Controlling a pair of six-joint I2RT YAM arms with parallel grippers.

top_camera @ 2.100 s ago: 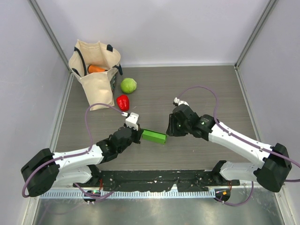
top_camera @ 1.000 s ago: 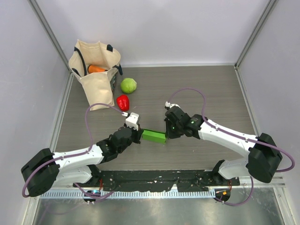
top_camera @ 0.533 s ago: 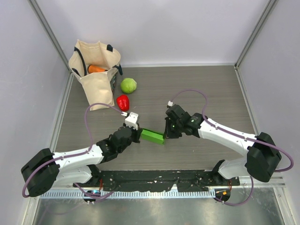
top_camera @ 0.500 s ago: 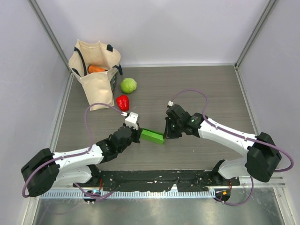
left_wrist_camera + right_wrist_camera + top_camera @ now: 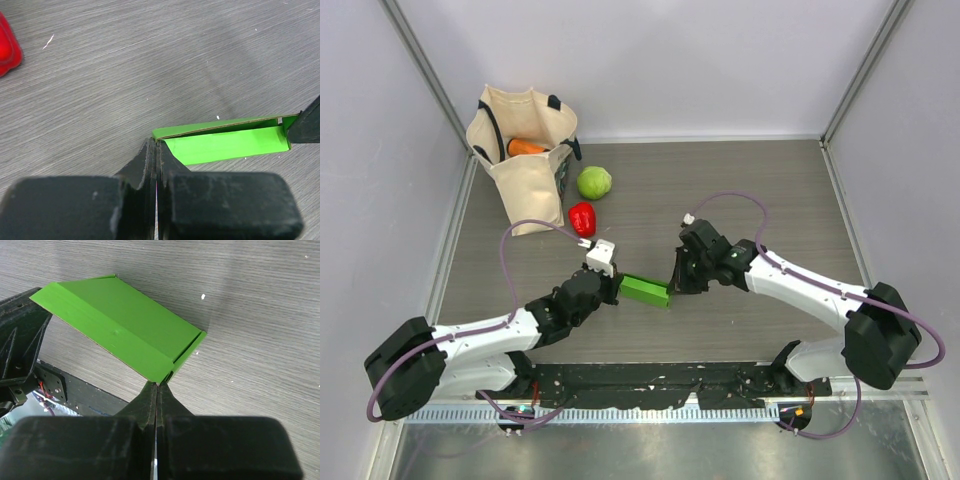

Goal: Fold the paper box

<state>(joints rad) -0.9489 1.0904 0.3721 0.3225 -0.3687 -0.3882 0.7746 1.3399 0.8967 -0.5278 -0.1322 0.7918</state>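
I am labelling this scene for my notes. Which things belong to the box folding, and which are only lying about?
For the job: paper box; left gripper and right gripper, each shut on one end of it.
Lying about: cloth bag; carrot inside it; round green vegetable; red pepper.

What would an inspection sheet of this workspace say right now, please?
Surface: grey wood-grain tabletop, a few pale specks.
Job's things: bright green folded card box, mid-table between the arms.
Clutter: cream canvas tote bag holding something orange, round pale-green vegetable, glossy red pepper, far left.
Grippers: left claw shut on one end of the box; right claw shut on the other.
Cables: purple cable looping above each arm.
Surroundings: pale walls, metal corner posts.
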